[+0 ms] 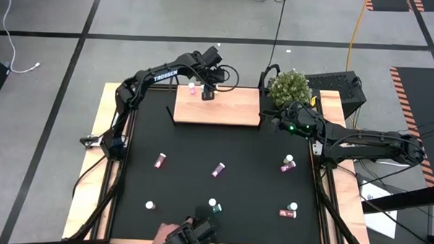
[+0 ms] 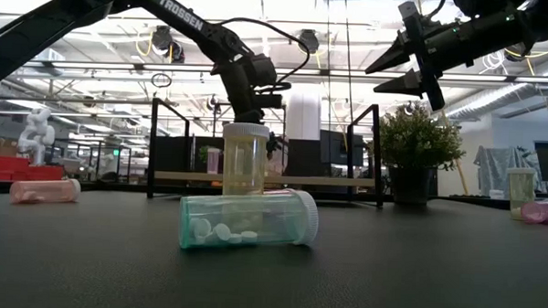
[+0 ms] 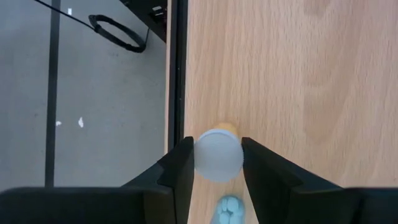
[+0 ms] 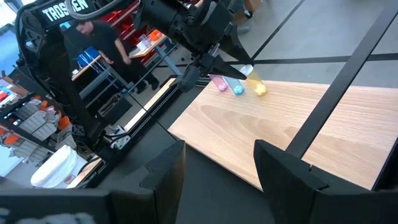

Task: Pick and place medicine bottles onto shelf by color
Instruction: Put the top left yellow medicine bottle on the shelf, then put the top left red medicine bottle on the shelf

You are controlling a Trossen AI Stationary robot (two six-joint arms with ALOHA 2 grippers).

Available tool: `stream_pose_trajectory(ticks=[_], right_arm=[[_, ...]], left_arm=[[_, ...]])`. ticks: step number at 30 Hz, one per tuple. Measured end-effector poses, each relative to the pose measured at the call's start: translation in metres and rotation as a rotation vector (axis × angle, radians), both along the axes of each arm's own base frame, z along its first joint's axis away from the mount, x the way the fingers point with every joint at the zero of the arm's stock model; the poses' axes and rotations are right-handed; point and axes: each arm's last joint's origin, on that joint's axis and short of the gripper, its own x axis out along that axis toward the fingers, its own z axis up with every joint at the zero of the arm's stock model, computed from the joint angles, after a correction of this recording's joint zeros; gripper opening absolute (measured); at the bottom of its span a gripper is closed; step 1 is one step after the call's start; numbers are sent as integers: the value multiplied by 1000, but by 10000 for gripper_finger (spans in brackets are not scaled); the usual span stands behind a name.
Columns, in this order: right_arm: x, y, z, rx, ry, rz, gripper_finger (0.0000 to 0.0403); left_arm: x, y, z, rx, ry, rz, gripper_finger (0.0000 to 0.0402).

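My left end effector [image 3: 217,163] pinched a white-capped yellow bottle [image 3: 217,155] standing on the light-wood shelf [image 3: 298,74]; the right end effector [image 4: 217,165] hovered spread.

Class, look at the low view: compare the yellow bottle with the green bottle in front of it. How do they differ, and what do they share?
The yellow bottle stands upright; the green bottle lies on its side. The yellow bottle's body is amber-yellow, the green bottle's pale green. White pills show inside the green bottle; no contents can be made out in the yellow bottle. Both are clear, cylindrical, white-capped bottles on the black table.
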Motion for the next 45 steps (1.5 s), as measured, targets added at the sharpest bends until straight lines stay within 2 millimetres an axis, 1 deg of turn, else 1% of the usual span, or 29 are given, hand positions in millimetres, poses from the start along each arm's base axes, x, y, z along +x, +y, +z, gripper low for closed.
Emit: stream_pose_trajectory(ticks=[3,10,13,16,19,22,24,27,32,35,38,43,45], right_arm=[[0,0,0,0,0,0,185],[0,0,0,-1,0,-3,185],[0,0,0,-1,0,-3,185],[0,0,0,-1,0,-3,185],[0,0,0,-2,-2,-3,185],[0,0,2,-7,-21,-1,185],[1,0,4,-16,-34,22,185],[2,0,7,-30,-65,29,185],[3,1,9,-16,-99,87,185],[3,2,10,-8,-109,140,185],[4,3,10,-15,-101,155,185],[9,3,5,-32,-66,179,185],[12,3,3,-18,-60,208,185]], left_arm=[[0,0,-1,-10,4,10,155],[0,0,-2,-17,-1,27,221],[2,-3,4,2,-9,36,245],[4,-14,23,72,-33,29,265],[6,-31,46,136,-59,3,279],[4,-50,72,165,-107,8,288],[-1,-63,94,164,-168,45,289],[-10,-79,121,123,-269,144,284],[-27,-101,152,-11,-407,338,267],[-36,-116,163,-83,-422,403,253],[-46,-137,168,-162,-372,432,240],[-70,-178,175,-275,-226,481,217],[-77,-192,174,-307,-155,512,209]])
